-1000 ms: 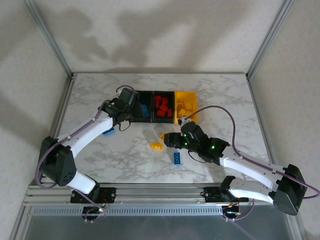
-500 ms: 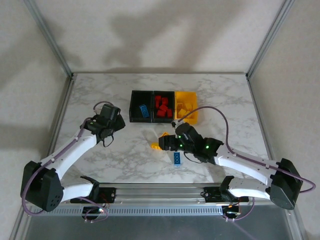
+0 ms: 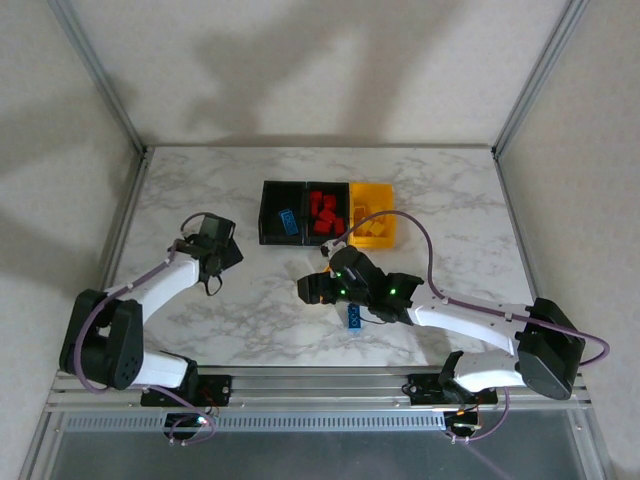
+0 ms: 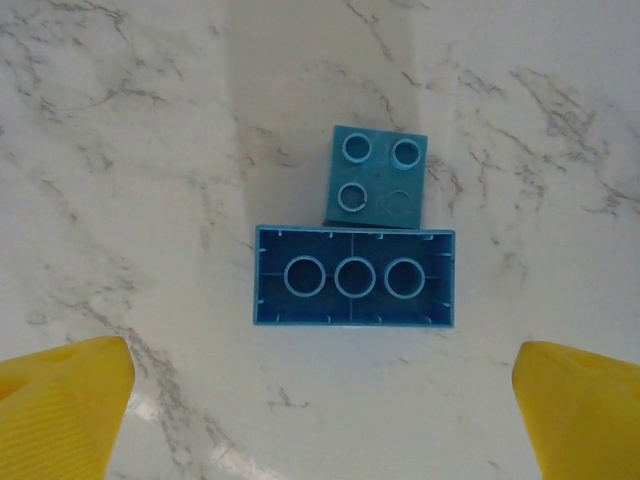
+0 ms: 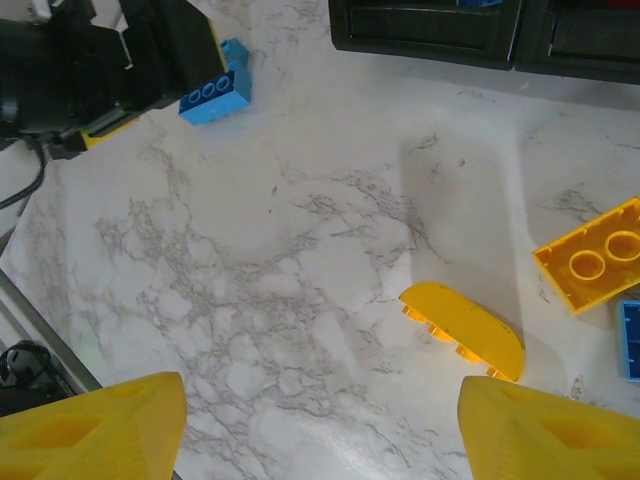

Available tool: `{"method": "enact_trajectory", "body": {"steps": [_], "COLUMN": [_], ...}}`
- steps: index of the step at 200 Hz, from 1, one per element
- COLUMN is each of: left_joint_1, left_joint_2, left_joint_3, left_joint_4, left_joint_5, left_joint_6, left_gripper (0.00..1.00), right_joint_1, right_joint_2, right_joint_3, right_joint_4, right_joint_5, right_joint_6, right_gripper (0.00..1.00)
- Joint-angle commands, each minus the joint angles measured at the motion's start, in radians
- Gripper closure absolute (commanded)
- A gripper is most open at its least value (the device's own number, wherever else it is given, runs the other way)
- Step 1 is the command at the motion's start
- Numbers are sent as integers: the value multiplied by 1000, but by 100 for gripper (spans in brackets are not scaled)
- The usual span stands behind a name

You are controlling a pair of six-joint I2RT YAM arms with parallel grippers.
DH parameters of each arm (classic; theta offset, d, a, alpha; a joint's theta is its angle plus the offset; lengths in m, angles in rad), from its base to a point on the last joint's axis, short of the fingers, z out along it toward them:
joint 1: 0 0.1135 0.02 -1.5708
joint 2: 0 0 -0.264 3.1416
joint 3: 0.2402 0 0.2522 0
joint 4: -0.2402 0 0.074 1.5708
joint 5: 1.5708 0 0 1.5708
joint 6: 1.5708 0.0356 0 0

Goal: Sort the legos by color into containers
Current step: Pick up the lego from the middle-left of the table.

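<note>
Nearest, a loose blue brick [image 3: 354, 317] lies on the desk [image 3: 450, 200]. The right gripper [image 3: 308, 289], spread and empty, has swung left over a yellow curved piece [image 5: 462, 328]. The left gripper [image 3: 218, 258], jaws wide, has pulled back from the bins to two blue bricks [image 4: 353, 276], likely its next pick. Beyond, the left black bin [image 3: 268, 205] holds one blue piece [image 3: 288, 222], the middle black bin [image 3: 327, 186] holds red bricks [image 3: 323, 212], and the yellow bin [image 3: 390, 215] holds yellow ones.

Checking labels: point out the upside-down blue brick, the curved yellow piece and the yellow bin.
upside-down blue brick [image 4: 353, 277], left wrist view, middle tube of its underside.
curved yellow piece [image 5: 462, 326], right wrist view, its smooth face.
yellow bin [image 3: 374, 187], top external view, far rim.
</note>
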Motion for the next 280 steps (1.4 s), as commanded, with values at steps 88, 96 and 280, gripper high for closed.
{"method": "enact_trajectory", "body": {"steps": [88, 96, 280], "left_joint_1": [34, 35, -86], "left_joint_2": [195, 202, 7], "left_joint_3": [47, 48, 163], "left_joint_4": [101, 110, -55], "left_joint_5": [-14, -8, 72], "left_joint_6": [45, 50, 68], "left_gripper": [12, 16, 49], "right_joint_1": [11, 10, 8], "right_joint_2": [-6, -5, -66], "right_joint_3": [19, 20, 14], "right_joint_4": [-10, -11, -43], "right_joint_5": [26, 28, 102], "right_joint_6": [-4, -2, 10], "right_gripper": [29, 29, 30]}}
